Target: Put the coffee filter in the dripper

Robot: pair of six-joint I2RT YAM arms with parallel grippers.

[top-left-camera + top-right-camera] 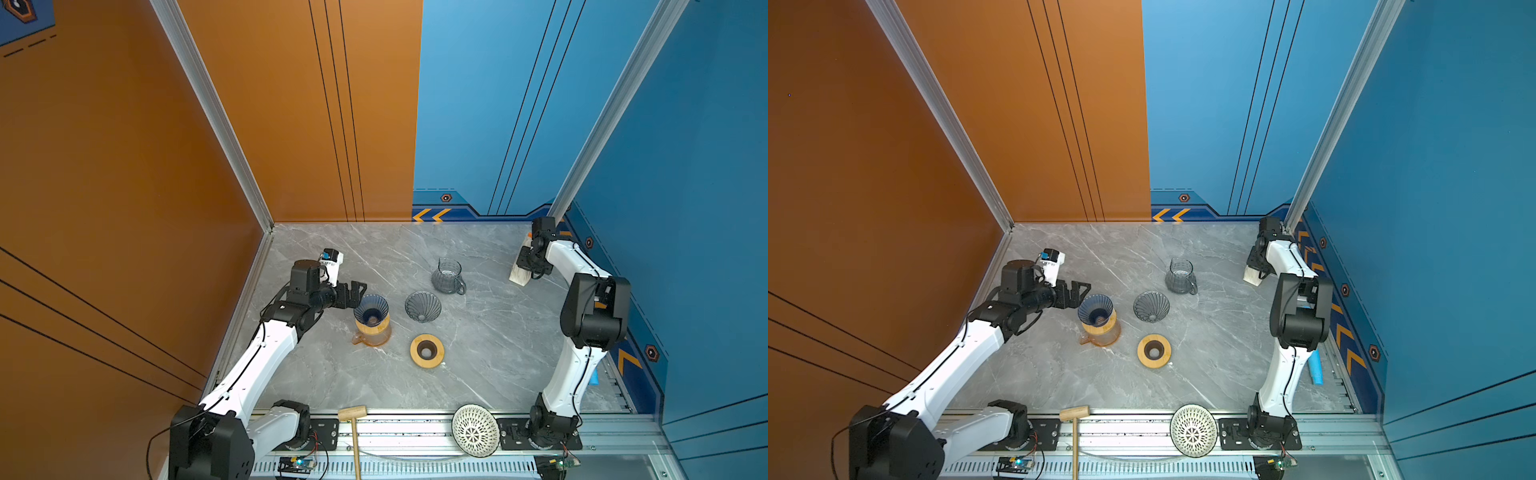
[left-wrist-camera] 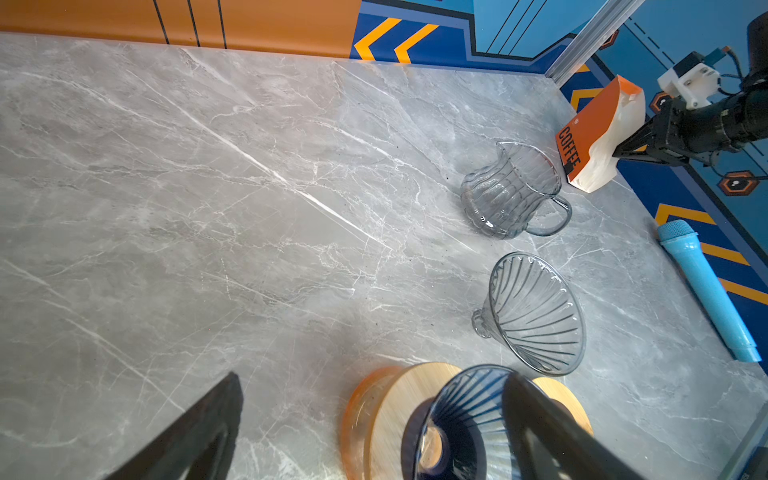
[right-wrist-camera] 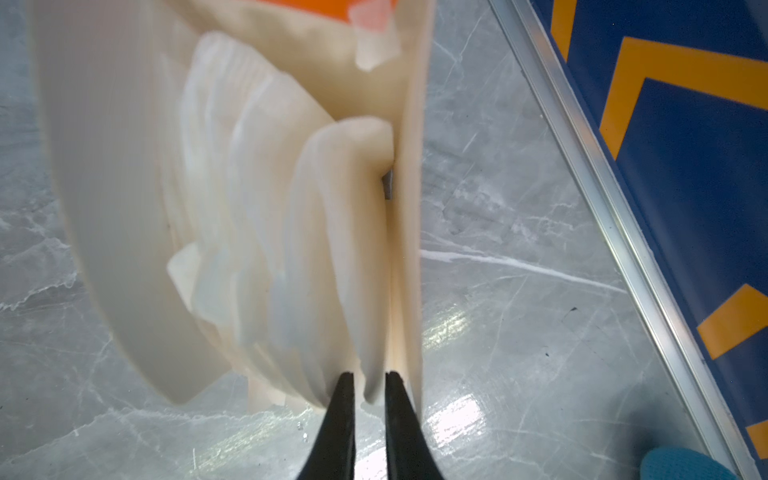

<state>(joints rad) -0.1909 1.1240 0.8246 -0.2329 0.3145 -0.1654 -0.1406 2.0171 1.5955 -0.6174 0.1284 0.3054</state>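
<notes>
Coffee filter [image 3: 365, 249] between closing right fingers [image 3: 343, 415], inside its orange pack [image 2: 590, 124].

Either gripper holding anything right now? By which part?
Not yet: right gripper is closing on the near edge of one filter, which sits inside the pack. Left gripper is open and holds nothing.

Bright even light, wrist-view foreground blurred
</notes>
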